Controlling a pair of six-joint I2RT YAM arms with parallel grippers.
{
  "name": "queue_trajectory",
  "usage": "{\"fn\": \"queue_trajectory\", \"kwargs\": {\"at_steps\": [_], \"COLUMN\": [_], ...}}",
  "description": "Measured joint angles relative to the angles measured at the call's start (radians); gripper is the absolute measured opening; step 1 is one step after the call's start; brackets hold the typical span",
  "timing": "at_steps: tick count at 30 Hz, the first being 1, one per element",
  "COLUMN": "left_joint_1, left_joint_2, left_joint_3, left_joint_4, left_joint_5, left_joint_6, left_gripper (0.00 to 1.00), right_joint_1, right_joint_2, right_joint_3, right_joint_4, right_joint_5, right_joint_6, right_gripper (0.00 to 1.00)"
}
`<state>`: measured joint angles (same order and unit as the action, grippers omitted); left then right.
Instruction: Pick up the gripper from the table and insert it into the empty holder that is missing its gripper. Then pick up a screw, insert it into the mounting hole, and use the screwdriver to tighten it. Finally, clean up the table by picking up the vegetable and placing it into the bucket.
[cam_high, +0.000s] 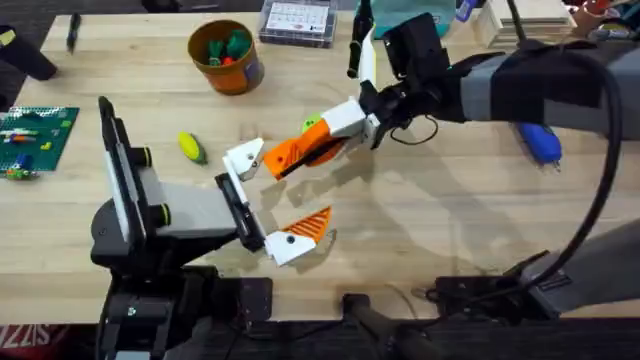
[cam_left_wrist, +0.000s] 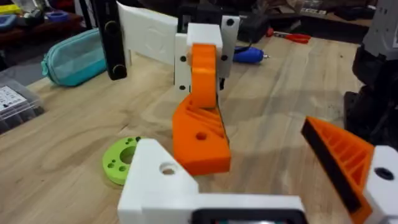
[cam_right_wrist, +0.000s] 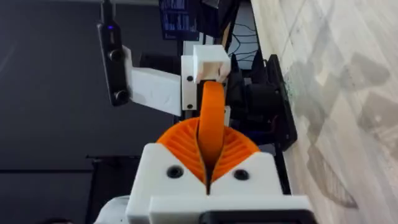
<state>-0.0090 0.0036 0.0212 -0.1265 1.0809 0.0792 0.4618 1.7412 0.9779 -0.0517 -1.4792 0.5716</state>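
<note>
Right gripper (cam_high: 345, 135) is pinching the orange gripper (cam_high: 300, 152), bringing it to the holder (cam_high: 243, 158) of spread left gripper (cam_high: 265, 200); next needs seating it.

Right gripper (cam_right_wrist: 208, 163) jaws clamped on the gripper (cam_right_wrist: 211, 127), holder (cam_right_wrist: 208, 65) beyond

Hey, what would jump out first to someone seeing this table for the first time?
Mid-table, the right gripper is shut on the orange gripper, holding it by the white holder of the left gripper, which is open. Behind them stands the orange bucket; the yellow vegetable lies left of the holder.
</note>
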Motion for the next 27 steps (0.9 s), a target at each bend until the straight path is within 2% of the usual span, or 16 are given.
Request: {"fn": "queue_trajectory", "kwargs": {"at_steps": [9, 17, 20, 27], "left_joint_1": [0.0, 0.0, 0.0, 0.0], "left_joint_2": [0.0, 0.0, 0.0, 0.0], "left_joint_3": [0.0, 0.0, 0.0, 0.0], "left_joint_4": [0.0, 0.001, 0.002, 0.001], "left_joint_5": [0.0, -0.008, -0.009, -0.011], "left_joint_6": [0.0, 0.007, 0.011, 0.006], "left_gripper": [0.996, 0.995, 0.996, 0.996], "right_joint_1": [0.0, 0.008, 0.032, 0.044], "right_joint_2": [0.0, 0.0, 0.0, 0.026], "right_joint_3": [0.0, -0.001, -0.002, -0.002], "right_joint_4": [0.004, 0.173, 0.187, 0.207], "right_joint_5": [0.02, 0.022, 0.044, 0.042], "right_joint_6": [0.015, 0.107, 0.164, 0.185], "right_gripper": [0.006, 0.006, 0.006, 0.006]}}
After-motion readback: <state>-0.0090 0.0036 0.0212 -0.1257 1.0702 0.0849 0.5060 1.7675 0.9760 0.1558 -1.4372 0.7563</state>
